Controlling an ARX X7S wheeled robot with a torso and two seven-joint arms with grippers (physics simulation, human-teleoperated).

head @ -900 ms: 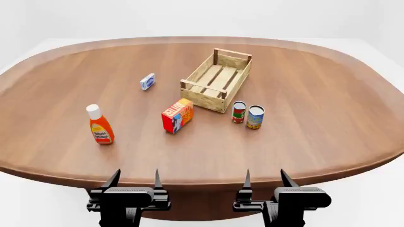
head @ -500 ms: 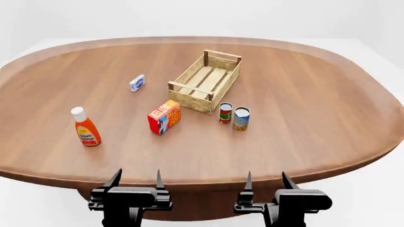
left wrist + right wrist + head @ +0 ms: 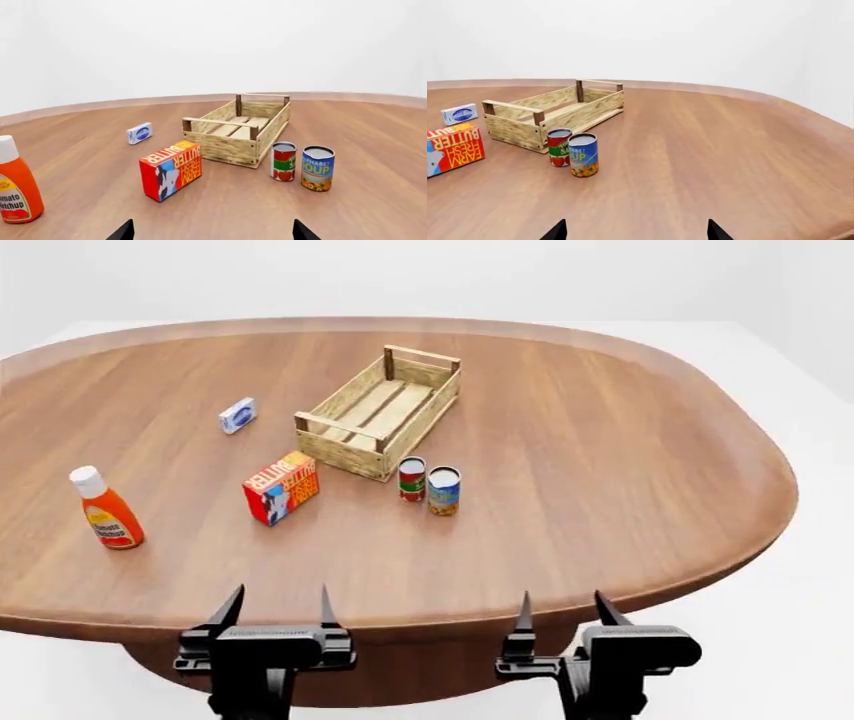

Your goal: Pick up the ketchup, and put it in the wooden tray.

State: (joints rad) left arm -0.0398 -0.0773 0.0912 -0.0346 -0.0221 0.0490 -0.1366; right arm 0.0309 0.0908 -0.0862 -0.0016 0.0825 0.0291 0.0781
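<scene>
The ketchup [image 3: 107,511] stands upright at the table's left, an orange-red bottle with a white cap; the left wrist view catches it at the picture's edge [image 3: 16,190]. The wooden tray [image 3: 378,412] sits near the table's middle with nothing inside, also seen from both wrists [image 3: 237,132] [image 3: 554,112]. My left gripper [image 3: 276,606] hangs open at the table's near edge, well short of the ketchup and to its right. My right gripper [image 3: 561,610] is open too, beside the left one. In the wrist views only the tips of each gripper [image 3: 211,231] [image 3: 636,230] show, spread wide with nothing between them.
A red butter box [image 3: 280,488] stands between the ketchup and the tray. Two cans, red-labelled [image 3: 411,479] and blue-labelled [image 3: 443,490], stand just in front of the tray. A small blue-white packet [image 3: 238,415] lies farther back left. The oval wooden table [image 3: 641,470] curves away at right.
The head view has swung to the right, so everything on the table has slid leftward in the picture. Both grippers stay open at the near edge.
</scene>
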